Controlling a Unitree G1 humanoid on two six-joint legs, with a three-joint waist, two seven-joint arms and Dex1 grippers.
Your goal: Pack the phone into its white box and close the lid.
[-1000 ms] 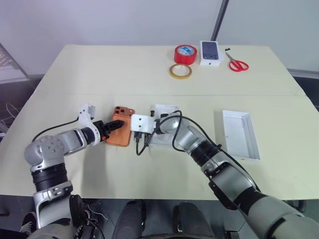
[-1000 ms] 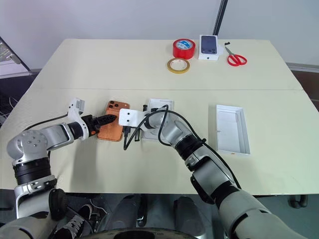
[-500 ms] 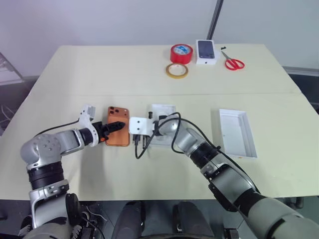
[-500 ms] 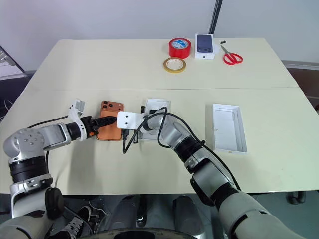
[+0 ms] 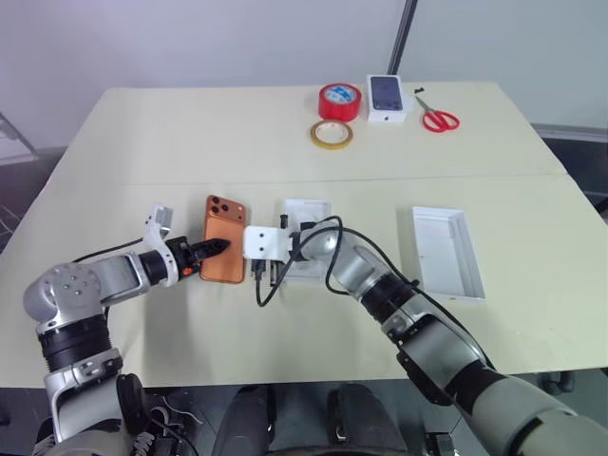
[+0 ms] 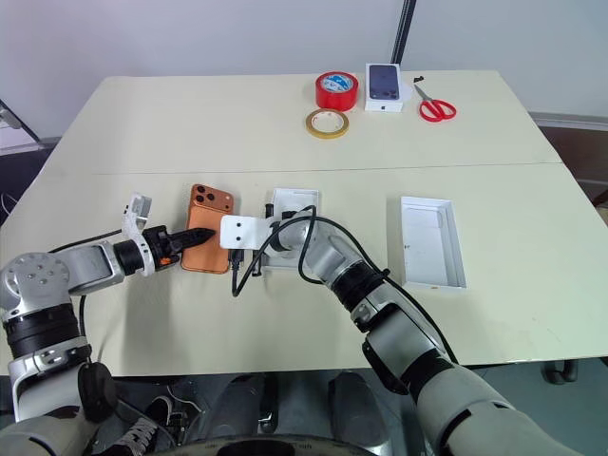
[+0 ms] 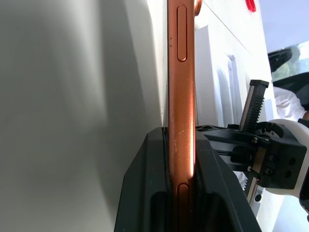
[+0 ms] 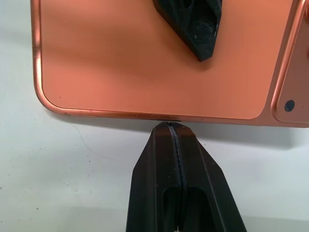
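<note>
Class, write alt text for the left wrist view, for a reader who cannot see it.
Two black fingers of the left gripper pinch the thin edge of an orange phone, which runs up the middle of the picture. The pale table lies on one side; the other side shows a white box and the right gripper.

orange-copper phone (image 5: 225, 241); white box (image 5: 446, 253); red tape (image 5: 339, 101).

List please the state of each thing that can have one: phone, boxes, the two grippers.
phone: back up, on the table, one edge clamped in the left gripper.
white box: open, empty, apart from the phone.
small white tray: open, behind the right arm.
printed box: closed, at the far edge.
left gripper: shut on the phone.
right gripper: shut, tip at the phone's edge, holding nothing.
</note>
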